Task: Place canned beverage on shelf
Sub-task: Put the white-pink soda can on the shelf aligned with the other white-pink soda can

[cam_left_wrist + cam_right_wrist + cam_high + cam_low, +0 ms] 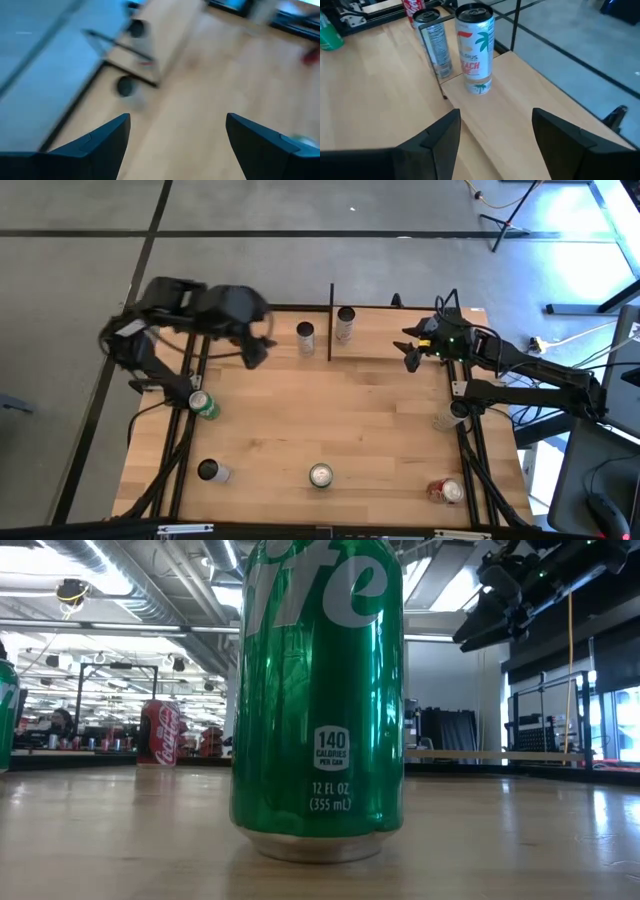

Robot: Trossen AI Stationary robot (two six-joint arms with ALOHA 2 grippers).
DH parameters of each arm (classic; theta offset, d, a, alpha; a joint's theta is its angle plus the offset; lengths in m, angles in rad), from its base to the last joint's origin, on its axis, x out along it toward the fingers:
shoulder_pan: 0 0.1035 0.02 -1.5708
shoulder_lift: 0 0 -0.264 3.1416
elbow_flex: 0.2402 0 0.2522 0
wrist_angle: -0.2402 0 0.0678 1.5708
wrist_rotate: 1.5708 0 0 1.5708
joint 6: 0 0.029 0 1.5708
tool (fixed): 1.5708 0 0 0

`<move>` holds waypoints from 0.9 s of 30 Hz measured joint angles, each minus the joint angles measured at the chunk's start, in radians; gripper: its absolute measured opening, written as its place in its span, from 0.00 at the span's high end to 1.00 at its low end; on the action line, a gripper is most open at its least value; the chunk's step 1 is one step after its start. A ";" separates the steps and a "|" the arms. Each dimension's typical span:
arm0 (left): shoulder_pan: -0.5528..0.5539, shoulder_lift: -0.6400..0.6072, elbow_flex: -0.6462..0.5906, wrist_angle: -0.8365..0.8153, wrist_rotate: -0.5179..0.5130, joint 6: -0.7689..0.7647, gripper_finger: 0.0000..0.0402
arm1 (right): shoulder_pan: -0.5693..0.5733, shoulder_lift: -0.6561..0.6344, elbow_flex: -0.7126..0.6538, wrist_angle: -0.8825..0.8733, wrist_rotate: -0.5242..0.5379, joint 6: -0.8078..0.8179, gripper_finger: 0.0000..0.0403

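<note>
The shelf (385, 345) sits at the far edge of the tabletop (330, 420), a pale wooden board edged by thin black rods, with one upright rod dividing it. A white can (345, 324) with a palm-tree print already stands on it, and a slim grey can (305, 336) stands just on the other side of the rod; whether that one is on the board cannot be told.

Both arms hover near the shelf with nothing held. The left gripper (255, 348) has its jaws spread wide above the far left of the tabletop, and the right gripper (411, 350) is likewise open at the shelf's right end, facing the white can.

The step in hand appears to be fetching another drink. Candidates stand well apart on the near half: a green can (320, 475) upright at the front centre, a green one standing on the left, a dark-topped can (208, 471), and a red can standing upright.

An upright can suits a side grasp at mid-height, jaws square to the smooth, rounded metal wall, which is slippery and dents under too hard a squeeze.
</note>
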 joint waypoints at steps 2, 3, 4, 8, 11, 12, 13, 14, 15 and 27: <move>-0.036 -0.054 -0.049 0.002 -0.093 -0.065 0.21 | 0.000 0.006 0.000 0.001 -0.025 0.025 0.42; -0.051 -0.079 -0.074 0.001 -0.121 -0.102 0.21 | 0.000 0.007 0.000 -0.002 -0.041 0.037 0.42; -0.068 -0.101 -0.097 0.001 -0.145 -0.144 0.21 | 0.000 0.011 0.000 0.002 -0.052 0.053 0.42; -0.131 -0.162 -0.191 0.003 -0.160 -0.250 0.21 | 0.000 0.011 0.000 0.009 -0.105 0.063 0.42; -0.179 -0.185 -0.269 0.002 -0.116 -0.278 0.21 | 0.001 0.011 0.000 0.068 -0.163 0.080 0.42; -0.190 -0.190 -0.299 0.003 -0.104 -0.295 0.21 | 0.001 0.013 0.000 0.093 -0.186 0.091 0.42; -0.201 -0.192 -0.325 0.003 -0.092 -0.305 0.21 | 0.001 0.018 0.000 0.118 -0.206 0.111 0.42; -0.211 -0.193 -0.349 0.002 -0.076 -0.318 0.21 | 0.004 0.024 0.000 0.147 -0.225 0.136 0.42; -0.223 -0.195 -0.371 0.002 -0.052 -0.333 0.21 | 0.013 0.029 0.000 0.174 -0.243 0.162 0.42; -0.423 -0.197 -0.519 0.004 0.337 -0.869 0.23 | 0.243 0.230 0.171 0.175 -0.229 0.116 0.42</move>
